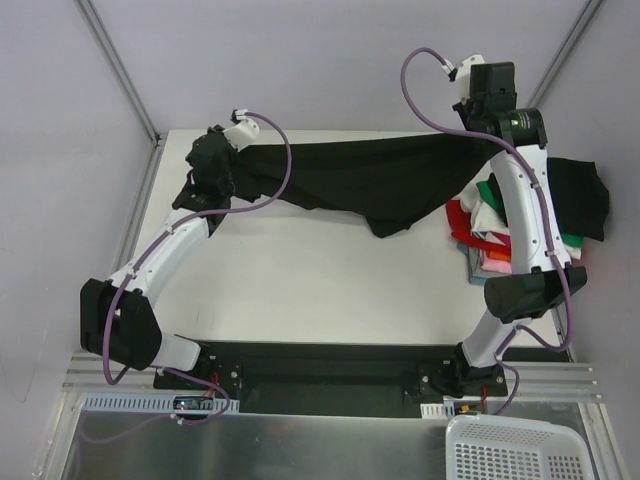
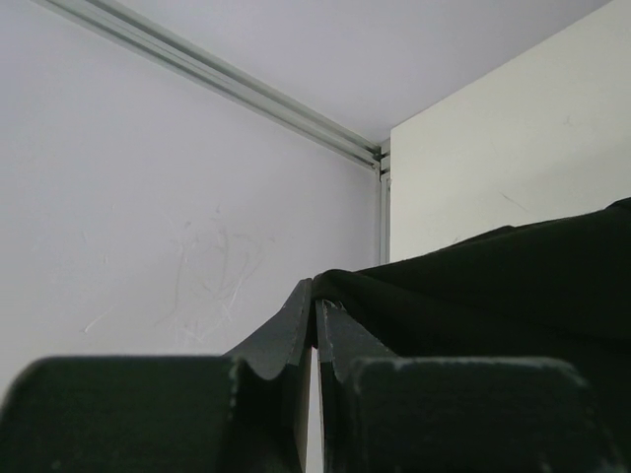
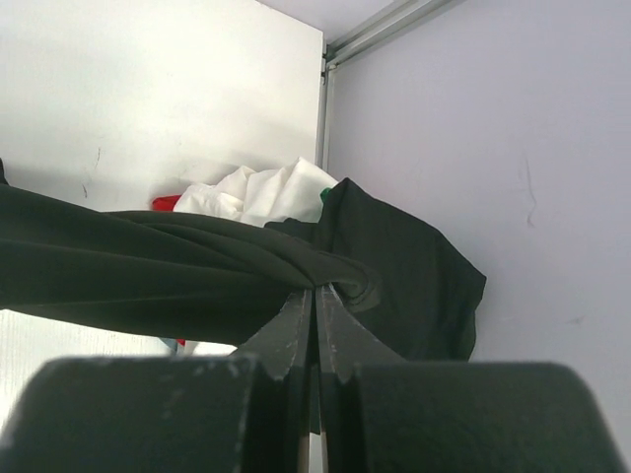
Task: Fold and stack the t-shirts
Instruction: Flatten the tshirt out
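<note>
The top view shows the whole layout. A black t-shirt (image 1: 350, 180) is strung between the two arms across the far half of the desk (image 1: 320, 300). Its long axis runs left to right, from the far left corner towards the far right. The top edge is taut, and the lower edge sags into a loose flap hanging towards the near side, right of centre. From above I cannot tell whether that flap touches the desk.

The same view shows the pile of folded t-shirts (image 1: 480, 240) at the right edge, partly behind the right arm. It has red, green, white, pink and orange layers, and another black shirt (image 1: 582, 200) is spread just beside it. A white basket (image 1: 515, 450) sits below the desk at the near right.

The wrist views show the grips, which the top view does not make clear. The left end effector (image 2: 315, 307) has its jaws pressed together on a bunched edge of the black cloth, which runs away to the right. The right end effector (image 3: 315, 294) is likewise clamped on a twisted gather of the same shirt, which stretches off to the left. Behind it lie a crumpled white shirt (image 3: 261, 192) and the other black one against the wall.
</note>
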